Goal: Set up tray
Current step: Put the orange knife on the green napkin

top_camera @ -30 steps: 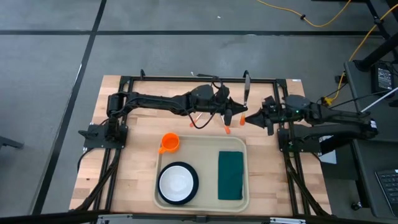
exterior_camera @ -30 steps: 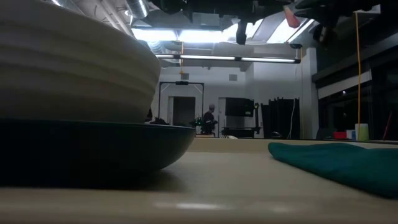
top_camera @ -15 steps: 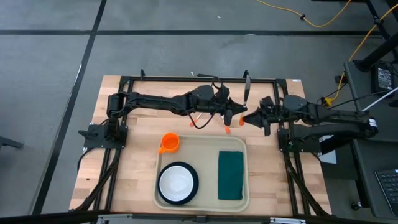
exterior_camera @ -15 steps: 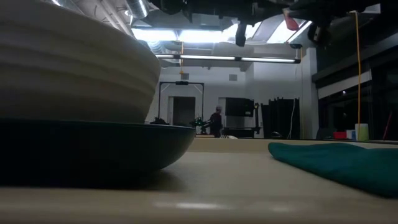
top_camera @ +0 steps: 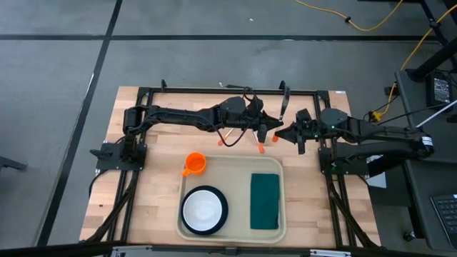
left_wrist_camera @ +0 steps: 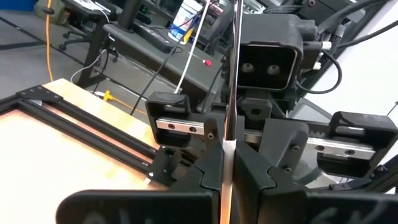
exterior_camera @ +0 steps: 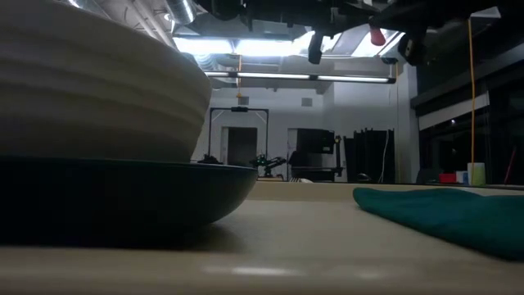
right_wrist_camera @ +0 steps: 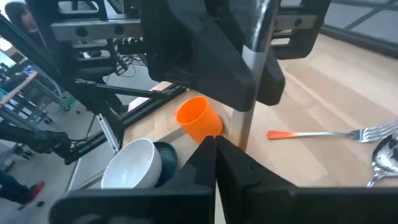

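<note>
A knife (top_camera: 283, 100) with an orange handle and a silver shaft stands roughly upright above the table's far middle, handle (right_wrist_camera: 268, 18) down. My left gripper (top_camera: 270, 133) reaches in from the left and is shut on its shaft (left_wrist_camera: 235, 62). My right gripper (top_camera: 280, 134) faces it from the right, fingers shut, tips at the shaft's lower part (right_wrist_camera: 241, 140). The beige tray (top_camera: 239, 218) lies near the front and holds a white bowl (top_camera: 204, 209) on a dark plate, an orange cup (top_camera: 195, 163) and a green napkin (top_camera: 265, 201). My left gripper pinches the knife's silver shaft (left_wrist_camera: 231, 118) between its two fingers, coming level from the table's left, fingers across the shaft. The knife is lifted clear and stands about upright, blade above the fingers. My right gripper is shut at the shaft's lower end (right_wrist_camera: 240, 142), coming from the table's right, below my left gripper's fingers (right_wrist_camera: 205, 68). Its own finger (right_wrist_camera: 245, 168) hides the place of contact.
An orange-handled fork (right_wrist_camera: 323, 133) and a spoon (right_wrist_camera: 384, 163) lie on the wood under the grippers, just beyond the tray's far rim; an orange handle (top_camera: 260, 148) shows there. Black frame rails (top_camera: 214, 90) border the table. The low view is filled by the bowl (exterior_camera: 90, 82) and napkin (exterior_camera: 446, 213).
My right gripper has moved a little toward the table's left, closing up on my left gripper. The knife has tipped slightly, and its blade end looks shorter from above.
</note>
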